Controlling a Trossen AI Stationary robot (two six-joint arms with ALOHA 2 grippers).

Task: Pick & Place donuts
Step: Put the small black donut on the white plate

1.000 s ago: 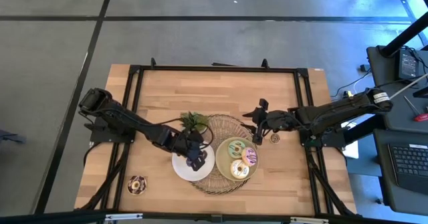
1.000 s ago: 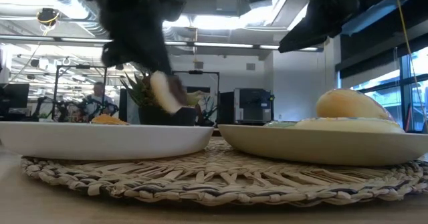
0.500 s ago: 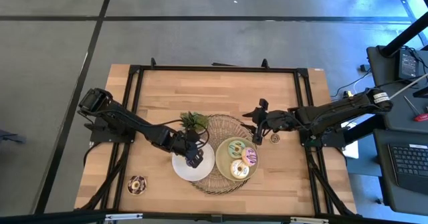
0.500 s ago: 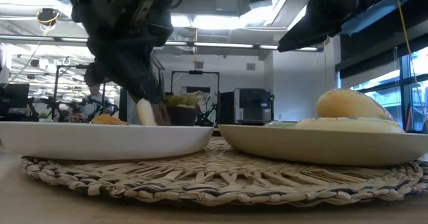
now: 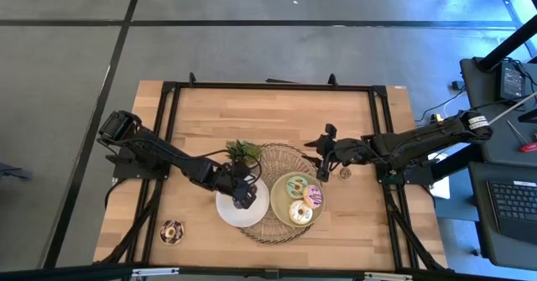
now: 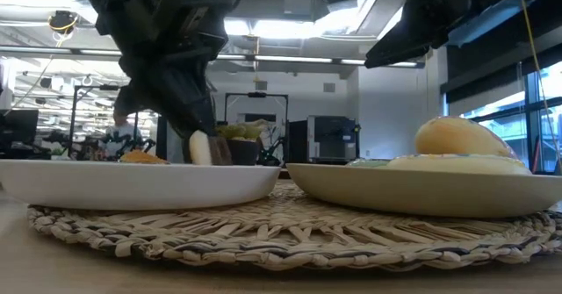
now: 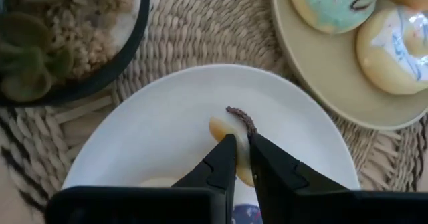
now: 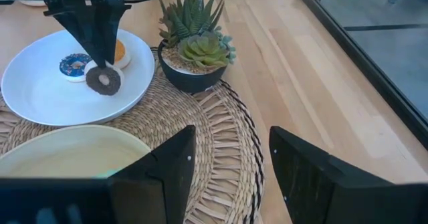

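My left gripper [image 5: 243,195] is over the white plate [image 5: 258,215], shut on a mini brown-frosted donut [image 7: 233,126], which also shows in the right wrist view [image 8: 105,80]. A blue mini donut [image 8: 72,65] and an orange one [image 8: 121,51] lie flat on that plate. Green [image 5: 294,186], pink [image 5: 313,195] and white-yellow [image 5: 300,211] donuts lie on the pale-green plate [image 5: 279,199]. A chocolate donut [image 5: 172,231] rests on the table near its near-left corner. My right gripper [image 5: 324,152] waits open, above the mat's right edge. My left gripper pinches the mini brown donut by its rim [image 7: 238,144] between the two fingertips [image 8: 101,55], coming from above and pointing down. The donut stands on edge below the fingers, its frosted face toward the right arm. Its lower rim [image 8: 105,92] is at the white plate's surface.
Both plates sit on a round woven mat [image 5: 281,157]. A small spiky plant in a dark pot [image 5: 242,153] stands at the mat's far-left edge, close to my left gripper. A small brown mini donut [image 5: 345,174] lies on the table beside the right gripper.
My left gripper has come down toward the white plate, staying shut on the mini brown donut. The donut hung tilted above the plate's rim a second ago; now it stands lower, upright, at the plate's surface. The right arm has kept still.
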